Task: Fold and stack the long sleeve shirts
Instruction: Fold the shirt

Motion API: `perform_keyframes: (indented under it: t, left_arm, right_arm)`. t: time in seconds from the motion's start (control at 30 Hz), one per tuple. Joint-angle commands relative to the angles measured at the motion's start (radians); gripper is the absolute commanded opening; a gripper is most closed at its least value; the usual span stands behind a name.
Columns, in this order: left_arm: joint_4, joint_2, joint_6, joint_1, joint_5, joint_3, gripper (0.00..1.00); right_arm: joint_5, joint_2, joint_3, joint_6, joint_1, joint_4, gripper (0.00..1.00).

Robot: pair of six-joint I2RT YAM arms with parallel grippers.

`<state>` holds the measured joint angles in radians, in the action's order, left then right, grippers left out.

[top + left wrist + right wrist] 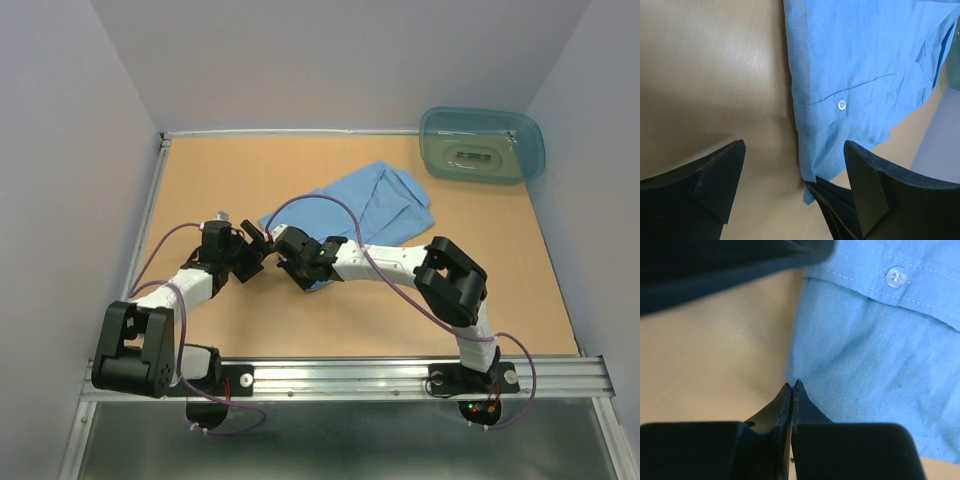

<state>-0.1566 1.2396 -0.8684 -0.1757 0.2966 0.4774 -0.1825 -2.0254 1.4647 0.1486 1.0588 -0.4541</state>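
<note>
Blue shirt [880, 370] pinched at its corner by right tool [792, 386].

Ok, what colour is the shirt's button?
The button is white on the blue shirt; right wrist view shows it best.

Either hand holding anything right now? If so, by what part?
The right hand is shut on the shirt, pinching a corner of its fabric edge. The left hand is open and holds nothing.
</note>
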Motion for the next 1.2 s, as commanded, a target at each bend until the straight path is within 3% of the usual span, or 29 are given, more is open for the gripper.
perform_keyframes:
  t: [0.0, 0.43, 0.6, 0.7, 0.83, 0.87, 0.93, 0.97, 1.1, 1.17]
  left_arm:
    - [-0.132, 0.052, -0.055, -0.016, 0.035, 0.027, 0.91]
    - [-0.239, 0.126, -0.112, -0.025, 0.052, 0.009, 0.88]
    - [-0.270, 0.139, -0.129, -0.028, 0.045, 0.024, 0.80]
    - [-0.271, 0.152, -0.113, -0.034, 0.042, 0.038, 0.69]
    - [-0.274, 0.156, -0.086, -0.038, 0.030, 0.040, 0.38]
    - [-0.273, 0.156, -0.078, -0.038, 0.027, 0.038, 0.25]
    - [-0.264, 0.155, -0.057, -0.039, 0.027, 0.040, 0.12]
    - [-0.256, 0.152, -0.046, -0.038, 0.027, 0.044, 0.01]
    - [-0.154, 0.123, 0.023, -0.038, 0.024, 0.088, 0.00]
    - [-0.055, 0.084, 0.083, -0.038, 0.006, 0.125, 0.00]
  right_arm:
    - [0.064, 0.079, 0.066, 0.045, 0.004, 0.110, 0.01]
    - [0.081, 0.152, -0.018, 0.111, -0.025, 0.199, 0.01]
    - [0.107, 0.145, -0.049, 0.132, -0.023, 0.227, 0.00]
    - [0.120, 0.137, -0.055, 0.132, -0.025, 0.236, 0.01]
    - [0.129, 0.142, -0.058, 0.135, -0.023, 0.242, 0.01]
    - [0.126, 0.143, -0.060, 0.137, -0.023, 0.244, 0.01]
    - [0.126, 0.148, -0.060, 0.141, -0.025, 0.246, 0.01]
    - [0.123, 0.154, -0.057, 0.143, -0.025, 0.246, 0.08]
    - [0.072, 0.200, -0.067, 0.150, -0.043, 0.244, 0.33]
    - [0.071, 0.247, -0.099, 0.187, -0.094, 0.242, 0.37]
